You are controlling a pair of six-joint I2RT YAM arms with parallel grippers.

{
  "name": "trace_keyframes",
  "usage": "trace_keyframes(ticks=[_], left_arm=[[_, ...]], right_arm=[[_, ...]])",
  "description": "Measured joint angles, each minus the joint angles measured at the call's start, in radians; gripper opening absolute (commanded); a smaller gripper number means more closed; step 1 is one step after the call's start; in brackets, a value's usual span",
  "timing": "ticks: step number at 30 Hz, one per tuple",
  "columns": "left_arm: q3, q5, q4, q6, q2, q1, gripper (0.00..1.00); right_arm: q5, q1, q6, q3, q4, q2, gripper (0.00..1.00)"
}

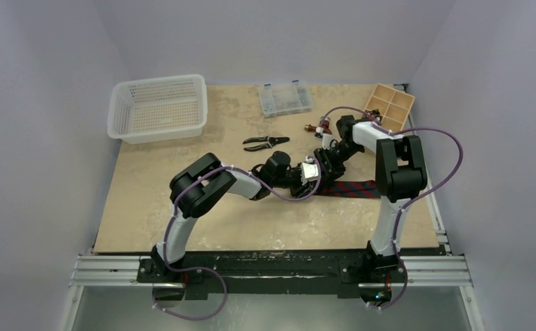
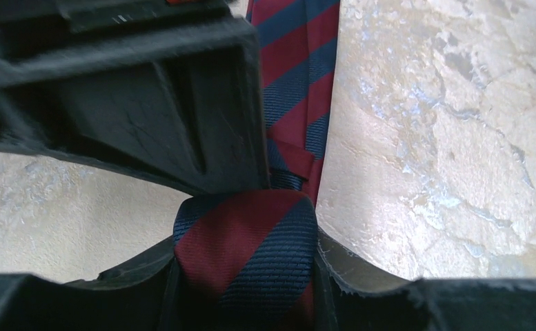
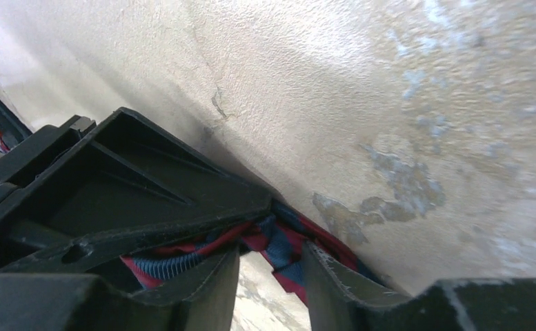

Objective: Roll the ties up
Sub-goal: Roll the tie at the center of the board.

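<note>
The long blue and red striped cloth tie (image 1: 351, 188) lies flat on the tan stone-look surface (image 1: 251, 221), right of the middle in the top view. One end is a small roll (image 2: 247, 241), low in the left wrist view, and the left hand (image 1: 312, 174) pinches it from both sides. The right hand (image 3: 268, 276) touches the cloth, fingers (image 3: 203, 289) a little apart; I cannot tell if it grips. Best to hold the roll tight and turn it slowly, edges lined up.

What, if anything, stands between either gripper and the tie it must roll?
Nothing visible does. The left gripper pinches the rolled end of the tie, and the right gripper has its fabric between its fingers. The pliers lie well apart.
</note>
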State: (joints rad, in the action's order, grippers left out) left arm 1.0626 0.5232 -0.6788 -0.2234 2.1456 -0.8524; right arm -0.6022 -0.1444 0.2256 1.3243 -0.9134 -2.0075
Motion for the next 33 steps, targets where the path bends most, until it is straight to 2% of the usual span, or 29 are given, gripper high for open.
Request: trace_keyframes(ticks=[8,14,18,20,24,25,28,30,31,33], left_arm=[[0.12,-0.008,0.308,-0.108,-0.026,0.0,0.0],[0.195,-0.015,0.476,-0.172,-0.026,-0.002,0.0],[0.223,-0.022,0.539,-0.203,-0.026,-0.002,0.0],[0.23,-0.023,0.558,-0.216,-0.026,-0.003,0.0],[0.238,-0.027,0.578,-0.232,-0.026,-0.006,0.0],[0.24,-0.031,0.582,-0.234,-0.026,-0.008,0.0],[0.242,-0.034,0.587,-0.241,-0.027,-0.013,0.0],[0.242,-0.035,0.588,-0.245,-0.027,-0.013,0.0],[0.242,-0.037,0.589,-0.246,-0.027,-0.014,0.0],[0.243,-0.037,0.591,-0.251,-0.027,-0.014,0.0]], right_arm=[[-0.055,0.089,0.085,0.101,-0.075,0.001,0.66],[-0.179,0.097,0.099,0.042,-0.113,0.065,0.66],[-0.275,0.089,0.067,-0.03,-0.103,0.09,0.61],[-0.298,0.085,0.041,-0.058,-0.078,0.086,0.53],[-0.319,0.085,-0.014,-0.084,-0.009,0.082,0.44],[-0.327,0.085,-0.029,-0.086,0.008,0.082,0.44],[-0.333,0.084,-0.053,-0.09,0.043,0.082,0.52],[-0.337,0.084,-0.064,-0.095,0.061,0.079,0.5],[-0.342,0.084,-0.068,-0.096,0.071,0.076,0.44],[-0.359,0.084,-0.077,-0.099,0.093,0.067,0.23]])
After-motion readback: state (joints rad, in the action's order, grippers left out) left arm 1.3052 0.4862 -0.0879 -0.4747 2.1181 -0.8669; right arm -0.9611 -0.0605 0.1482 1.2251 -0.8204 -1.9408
